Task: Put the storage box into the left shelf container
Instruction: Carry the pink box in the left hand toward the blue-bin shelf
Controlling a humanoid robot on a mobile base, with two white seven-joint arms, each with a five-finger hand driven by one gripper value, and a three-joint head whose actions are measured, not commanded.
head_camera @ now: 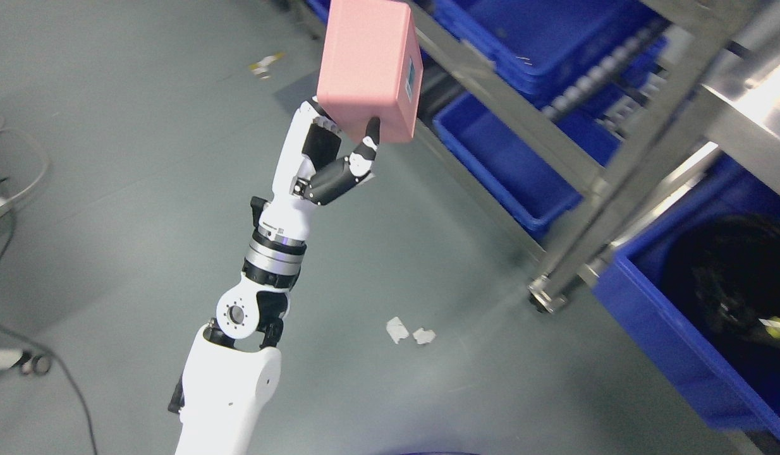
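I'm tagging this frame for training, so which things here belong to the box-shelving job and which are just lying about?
Part of the job:
- pink storage box, held up by the left robot hand
- blue shelf bins
- metal shelf frame

Just lying about:
- paper scraps on the floor
- cables at the left edge

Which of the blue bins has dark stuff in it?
The blue bin at lower right, nearest the camera, holds a dark heap; the other bins show none.

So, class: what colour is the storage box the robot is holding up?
Pink, seen in the head view: the storage box in the left hand.
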